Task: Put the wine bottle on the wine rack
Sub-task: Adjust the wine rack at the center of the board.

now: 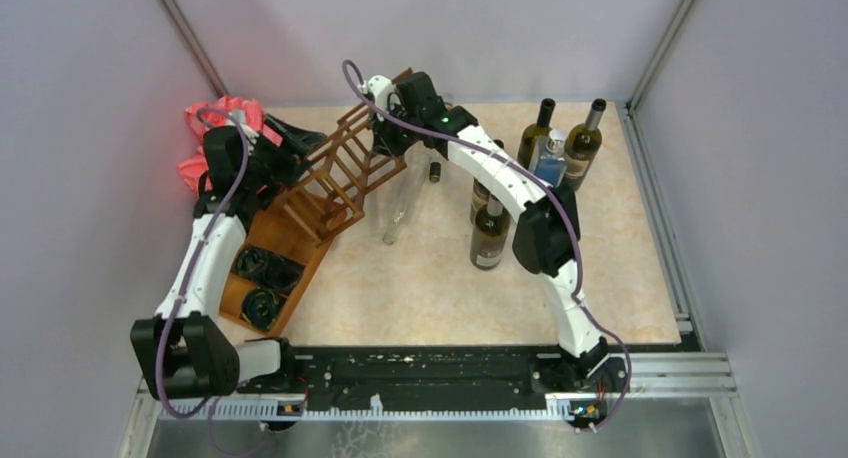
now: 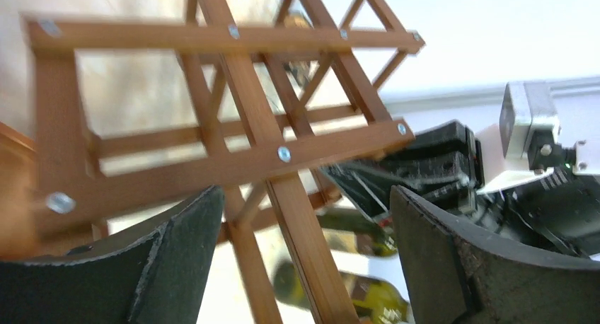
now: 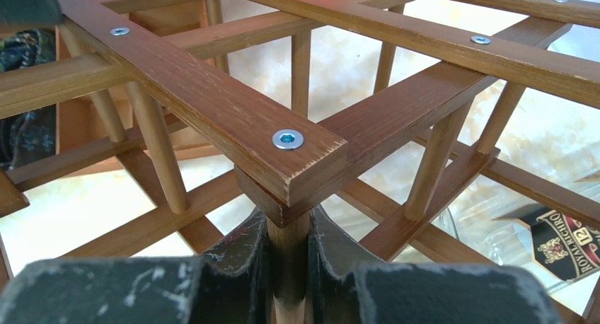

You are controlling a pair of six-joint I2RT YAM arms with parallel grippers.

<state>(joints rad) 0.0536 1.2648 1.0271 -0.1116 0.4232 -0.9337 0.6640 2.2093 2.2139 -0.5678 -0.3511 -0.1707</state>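
The right gripper is clenched on a round dowel of the rack at the bottom centre of its wrist view, pads pressed to the wood on both sides. The left gripper is spread wide, with one slat of the rack running down between its fingers; whether they touch it cannot be told.

In the top view the right gripper sits at the rack's upper right end and the left gripper at its upper left side. The rack lies tilted in the upper centre-left of the frame, its lower left end over the upper end of the tray. A clear bottle lies on the table just right of the rack. Dark bottles stand further right, apart from the rack. A red cloth lies at upper left.
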